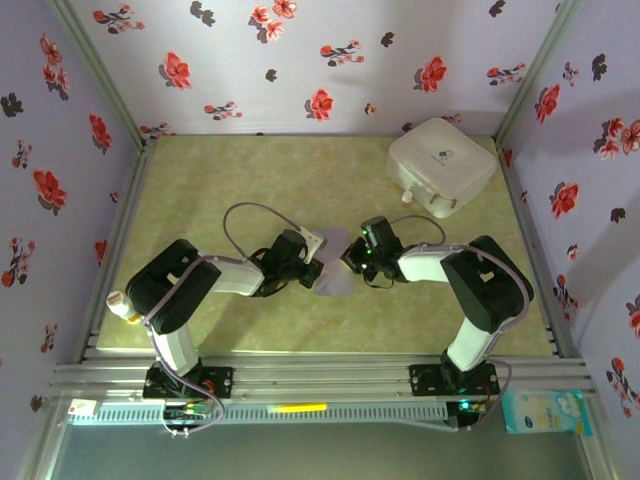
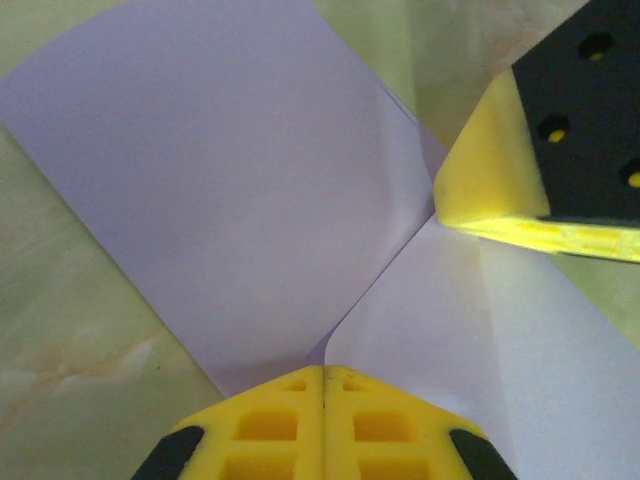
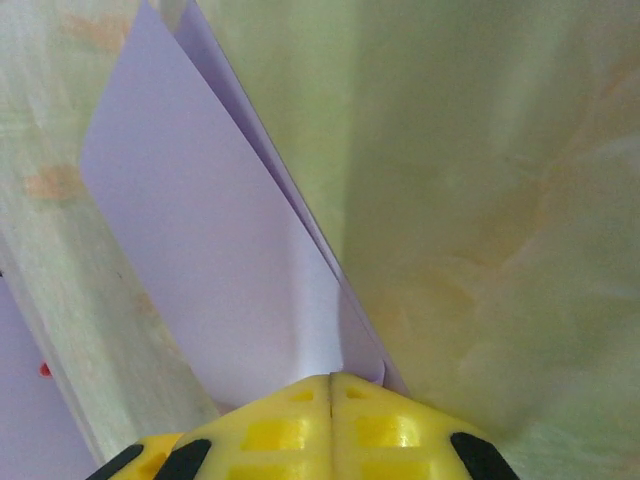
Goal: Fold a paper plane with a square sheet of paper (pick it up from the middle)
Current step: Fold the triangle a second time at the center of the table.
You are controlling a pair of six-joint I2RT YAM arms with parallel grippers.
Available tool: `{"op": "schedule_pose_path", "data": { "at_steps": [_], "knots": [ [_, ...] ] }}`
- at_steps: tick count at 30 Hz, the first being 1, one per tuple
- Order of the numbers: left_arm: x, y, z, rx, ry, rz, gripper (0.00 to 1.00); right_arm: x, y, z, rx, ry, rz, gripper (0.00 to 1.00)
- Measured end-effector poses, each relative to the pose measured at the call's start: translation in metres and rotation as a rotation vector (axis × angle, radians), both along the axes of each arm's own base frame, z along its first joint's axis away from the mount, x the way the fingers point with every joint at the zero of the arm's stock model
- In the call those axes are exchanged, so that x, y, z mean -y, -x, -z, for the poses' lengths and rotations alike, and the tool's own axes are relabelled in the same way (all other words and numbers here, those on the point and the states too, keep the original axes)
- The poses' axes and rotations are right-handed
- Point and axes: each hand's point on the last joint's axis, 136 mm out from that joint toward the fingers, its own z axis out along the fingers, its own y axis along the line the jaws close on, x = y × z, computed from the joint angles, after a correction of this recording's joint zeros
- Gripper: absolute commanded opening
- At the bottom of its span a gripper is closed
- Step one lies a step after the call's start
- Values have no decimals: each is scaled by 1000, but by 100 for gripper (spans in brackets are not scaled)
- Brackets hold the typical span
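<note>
The pale green, marble-patterned table (image 1: pixel 200 200) carries a white rounded plastic box (image 1: pixel 440 165) at its far right corner. Its lid is down, so I cannot tell what, if anything, is inside. Well apart from the box, at the middle of the table, the two black-and-white arms meet over the thin, pale lavender square sheet of paper (image 2: pixel 230 180). The sheet is no longer one flat layer: the left wrist view shows two flaps meeting along a slanted edge, and the right wrist view shows doubled layers with a sharp fold line. I judge the work to be in its early folds, with no narrow pointed dart formed yet and the nose folds, wings and centre crease left to make. The left gripper (image 2: pixel 322 385) has its yellow pads pressed together on the sheet where the flaps meet. The right gripper (image 3: pixel 331 390) likewise pinches the folded edge.
</note>
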Motion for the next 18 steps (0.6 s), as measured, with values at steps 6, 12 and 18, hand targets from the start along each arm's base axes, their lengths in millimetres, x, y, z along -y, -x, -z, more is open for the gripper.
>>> {"op": "schedule_pose_path", "data": {
  "at_steps": [6, 12, 18],
  "knots": [
    [0, 0, 0, -3, -3, 0, 0, 4, -13, -7, 21, -18, 21, 0],
    [0, 0, 0, -4, -4, 0, 0, 8, -14, 5, 3, -3, 36, 0],
    [0, 0, 0, -4, -4, 0, 0, 9, -14, 4, 28, -7, 35, 0]
  ]
}}
